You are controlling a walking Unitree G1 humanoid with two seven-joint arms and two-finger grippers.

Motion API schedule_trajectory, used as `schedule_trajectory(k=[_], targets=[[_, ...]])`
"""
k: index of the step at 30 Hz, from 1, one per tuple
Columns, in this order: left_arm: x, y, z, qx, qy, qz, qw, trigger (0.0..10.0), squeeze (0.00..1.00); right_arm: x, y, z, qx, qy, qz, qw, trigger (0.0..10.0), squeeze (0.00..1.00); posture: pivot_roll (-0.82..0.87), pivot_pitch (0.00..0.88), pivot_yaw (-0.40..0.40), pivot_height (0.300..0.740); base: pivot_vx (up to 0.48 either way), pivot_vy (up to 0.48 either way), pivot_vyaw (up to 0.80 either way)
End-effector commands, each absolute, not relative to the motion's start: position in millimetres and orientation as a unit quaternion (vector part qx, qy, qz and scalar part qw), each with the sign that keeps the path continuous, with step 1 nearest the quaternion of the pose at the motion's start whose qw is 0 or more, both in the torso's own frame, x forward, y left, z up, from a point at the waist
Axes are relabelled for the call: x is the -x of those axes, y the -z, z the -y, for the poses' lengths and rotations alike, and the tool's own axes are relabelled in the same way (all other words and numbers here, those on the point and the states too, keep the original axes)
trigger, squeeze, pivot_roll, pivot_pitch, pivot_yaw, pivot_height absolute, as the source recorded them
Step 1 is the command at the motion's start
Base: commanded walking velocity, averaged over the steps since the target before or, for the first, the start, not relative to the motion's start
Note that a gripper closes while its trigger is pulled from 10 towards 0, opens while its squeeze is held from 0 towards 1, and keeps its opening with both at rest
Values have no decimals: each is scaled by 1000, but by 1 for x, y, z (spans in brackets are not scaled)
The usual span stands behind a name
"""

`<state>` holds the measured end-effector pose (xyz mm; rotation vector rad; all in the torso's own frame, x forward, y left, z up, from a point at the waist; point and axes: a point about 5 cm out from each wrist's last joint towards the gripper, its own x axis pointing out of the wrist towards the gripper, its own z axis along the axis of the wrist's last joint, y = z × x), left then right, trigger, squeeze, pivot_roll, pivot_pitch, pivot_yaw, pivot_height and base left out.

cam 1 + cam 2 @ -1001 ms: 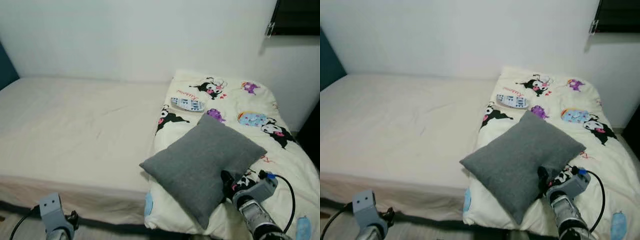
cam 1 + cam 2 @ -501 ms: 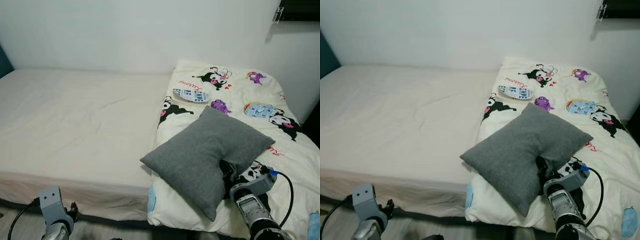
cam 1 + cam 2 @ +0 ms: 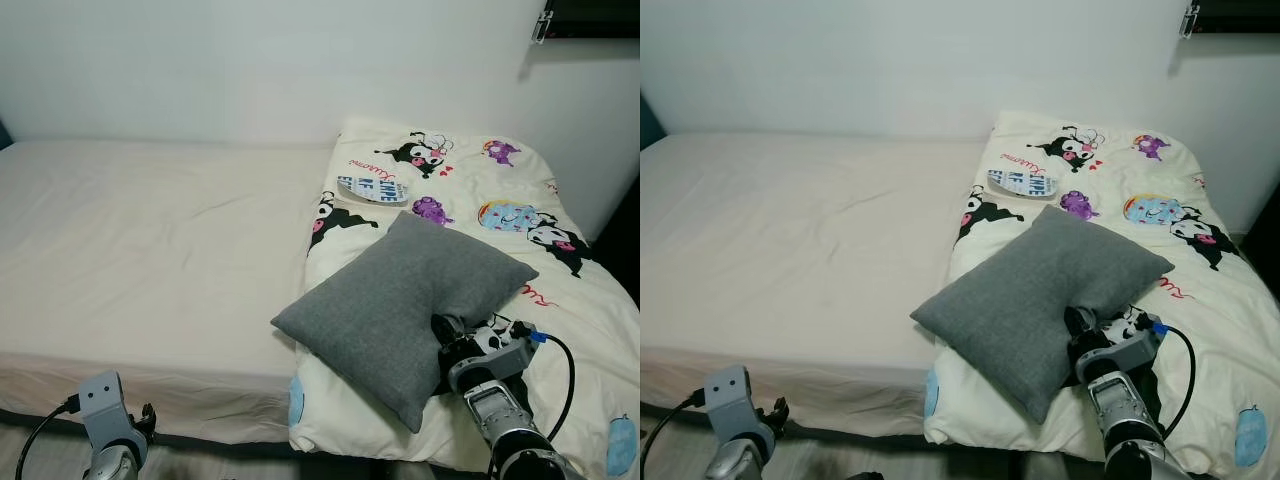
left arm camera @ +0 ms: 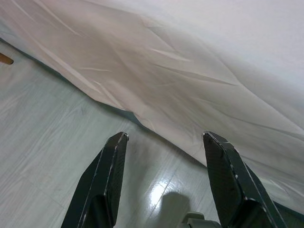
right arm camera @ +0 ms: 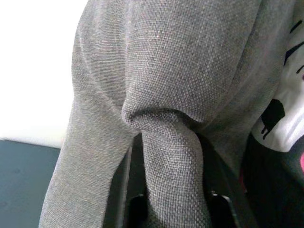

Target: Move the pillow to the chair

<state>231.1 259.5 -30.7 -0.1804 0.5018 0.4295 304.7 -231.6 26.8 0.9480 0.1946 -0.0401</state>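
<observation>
A grey square pillow [image 3: 405,300] lies tilted on the cartoon-print duvet [image 3: 480,210], its near corner hanging over the bed's front edge. My right gripper [image 3: 450,335] reaches in at the pillow's right edge and is shut on a pinched fold of the grey pillow [image 5: 166,142], with one black finger on each side of the bunched cloth. My left gripper [image 4: 164,156] hangs low at the left, open, pointing at the floor beside the draped bedsheet. The left arm [image 3: 105,420] shows below the bed's front edge.
The bed [image 3: 150,240] with a cream sheet fills the left and middle. A blue-and-white patterned item [image 3: 372,188] lies on the duvet behind the pillow. A white wall runs behind, with a dark window frame [image 3: 590,15] at the top right. Pale wood floor [image 4: 42,142] lies below.
The view has shifted slightly. My right gripper has pushed further in under the pillow's right edge, still shut on the fold. The left arm hangs as before.
</observation>
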Motion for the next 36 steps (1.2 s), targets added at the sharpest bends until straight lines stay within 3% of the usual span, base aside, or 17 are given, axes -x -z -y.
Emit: schedule_trajectory(k=[1, 6, 10, 18, 28, 36], targets=[[-232, 28, -263, 86, -220, -241, 941, 10000, 0, -310, -28, 217, -432, -5, -117, 894, 0, 0, 70, 0, 37, 561, 0, 0, 0], [-232, 27, -266, 87, -230, -239, 939, 10000, 0, -316, -34, 213, -426, -25, -111, 898, 0, 0, 66, 0, 41, 561, 0, 0, 0], [-224, 30, -279, 60, -271, -273, 921, 10000, 0, -329, -57, 200, -469, -115, -49, 874, 0, 0, 70, 0, 44, 571, 0, 0, 0], [-209, 40, -283, 54, -298, -313, 900, 10000, 0, -348, -95, 178, -465, -226, 15, 856, 0, 0, 79, 0, 43, 601, -227, 0, 0], [-207, 46, -273, 67, -279, -317, 904, 10000, 0, -356, -115, 162, -447, -284, 36, 847, 0, 0, 84, 0, 42, 641, 0, 0, 0], [-207, 50, -263, 76, -261, -325, 906, 10000, 0, -348, -101, 151, -438, -296, 7, 849, 0, 0, 88, 0, 43, 671, 0, 0, 0]])
